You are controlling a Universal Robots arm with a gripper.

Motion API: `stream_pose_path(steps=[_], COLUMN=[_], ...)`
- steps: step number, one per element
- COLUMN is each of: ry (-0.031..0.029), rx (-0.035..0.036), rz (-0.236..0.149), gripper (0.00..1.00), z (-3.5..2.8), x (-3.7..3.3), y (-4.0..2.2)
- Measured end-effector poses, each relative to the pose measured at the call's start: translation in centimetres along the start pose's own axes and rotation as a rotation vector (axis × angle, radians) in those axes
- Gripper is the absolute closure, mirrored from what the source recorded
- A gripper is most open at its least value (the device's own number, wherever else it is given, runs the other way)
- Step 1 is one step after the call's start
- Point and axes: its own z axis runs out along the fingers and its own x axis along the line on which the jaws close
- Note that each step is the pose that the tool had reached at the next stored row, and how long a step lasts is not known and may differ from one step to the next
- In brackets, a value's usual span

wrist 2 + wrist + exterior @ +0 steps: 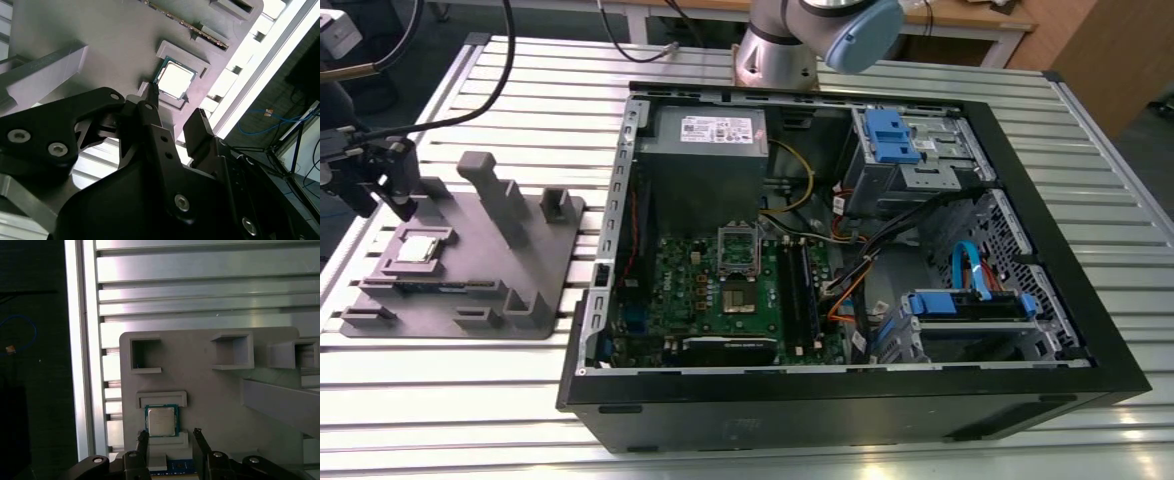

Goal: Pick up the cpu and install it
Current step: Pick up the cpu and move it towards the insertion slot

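The cpu [423, 247] is a small square chip with a shiny silver top. It lies flat in a shallow recess of the grey fixture plate [534, 300] at the exterior view's left. My gripper [384, 210] hangs just beside and above it, open and holding nothing. In the first wrist view the cpu [161, 421] sits just beyond my gripper [170, 435], whose two dark fingertips stand apart. In the second wrist view the cpu [175, 80] lies ahead of my gripper [176, 102]. The metal-framed socket [738, 250] sits on the green motherboard [707, 300].
An open black computer case [1067, 240] lies on the slatted metal table [480, 400], with a grey power supply [707, 135], blue drive brackets [887, 135] and loose cables inside. Tall grey posts [494, 195] rise from the fixture beside the cpu. The arm's base [781, 50] stands behind the case.
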Motion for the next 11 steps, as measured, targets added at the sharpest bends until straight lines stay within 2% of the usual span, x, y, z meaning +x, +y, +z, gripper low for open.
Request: stream_pose_path(steps=[6, 11], ry=[-0.0003, -0.0002], rx=[-0.0002, 0.0], rz=[0.0, 0.0], gripper=[0.53, 0.53], z=[0.07, 0.62], x=[0.02, 0.21], y=[0.0, -0.01])
